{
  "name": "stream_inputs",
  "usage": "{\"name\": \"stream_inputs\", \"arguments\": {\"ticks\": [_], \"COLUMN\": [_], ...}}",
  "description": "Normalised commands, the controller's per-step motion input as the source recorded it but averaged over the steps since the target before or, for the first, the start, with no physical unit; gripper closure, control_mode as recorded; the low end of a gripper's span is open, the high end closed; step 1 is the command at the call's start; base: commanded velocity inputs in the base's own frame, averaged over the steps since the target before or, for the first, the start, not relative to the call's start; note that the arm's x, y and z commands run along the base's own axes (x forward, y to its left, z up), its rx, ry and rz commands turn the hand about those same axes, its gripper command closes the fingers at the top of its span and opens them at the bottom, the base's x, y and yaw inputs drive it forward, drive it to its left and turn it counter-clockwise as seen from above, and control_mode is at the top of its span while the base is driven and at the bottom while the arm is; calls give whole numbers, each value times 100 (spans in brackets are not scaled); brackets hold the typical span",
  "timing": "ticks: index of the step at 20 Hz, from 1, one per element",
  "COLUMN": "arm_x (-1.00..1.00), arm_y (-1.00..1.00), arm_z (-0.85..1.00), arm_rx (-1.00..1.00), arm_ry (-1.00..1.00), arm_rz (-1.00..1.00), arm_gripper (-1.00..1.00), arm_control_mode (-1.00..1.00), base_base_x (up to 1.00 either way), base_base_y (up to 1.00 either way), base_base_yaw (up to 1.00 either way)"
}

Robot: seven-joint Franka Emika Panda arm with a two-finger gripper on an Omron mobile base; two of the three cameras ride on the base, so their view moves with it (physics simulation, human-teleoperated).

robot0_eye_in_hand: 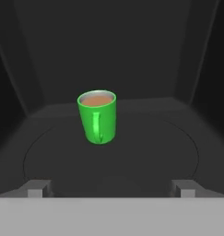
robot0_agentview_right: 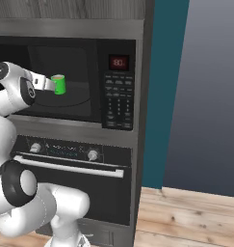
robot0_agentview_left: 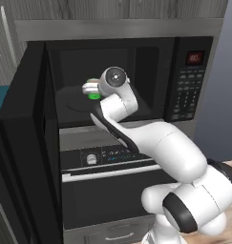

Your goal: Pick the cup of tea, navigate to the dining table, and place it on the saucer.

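Closest to you in both base views is the robot's white arm (robot0_agentview_left: 184, 190), rising from the low foreground and reaching forward and up into an open microwave (robot0_agentview_right: 84, 82). Behind the arm you have a tall black appliance column: the microwave sits above, an oven (robot0_agentview_left: 108, 190) with a pale handle bar and round knobs sits below. At the left of the left base view, the microwave's black door (robot0_agentview_left: 24, 143) stands swung open toward you. On the right side of the microwave, a keypad panel (robot0_agentview_right: 118, 103) carries a small red lit display (robot0_agentview_right: 118, 62). Inside the dark cavity lies a round turntable (robot0_eye_in_hand: 145, 152). Near the middle of that turntable, the cup of tea (robot0_eye_in_hand: 98, 117) stands upright: a bright green mug with brown liquid inside, its handle turned toward the hand camera. Just short of the cup, the gripper (robot0_eye_in_hand: 111, 189) has its jaws spread wide, holding nothing, and its fingertips (robot0_eye_in_hand: 36, 188) do not touch the cup.
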Motion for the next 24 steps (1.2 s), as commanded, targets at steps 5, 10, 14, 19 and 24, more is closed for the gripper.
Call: {"name": "stream_inputs", "arguments": {"ticks": [5,10,14,19,24], "arm_x": [23,8,0,0,9], "arm_y": [-8,-8,0,0,0], "arm_z": [-17,-1,-3,-20,-29], "arm_rx": [6,4,0,0,0], "arm_ry": [0,6,10,3,0], "arm_rz": [1,6,3,1,4], "arm_gripper": [-100,-100,-100,-100,-100], "arm_control_mode": [-100,-100,-100,-100,-100], "base_base_x": [0,0,0,0,0], "base_base_y": [0,0,0,0,0], "base_base_yaw": [0,0,0,0,0]}}
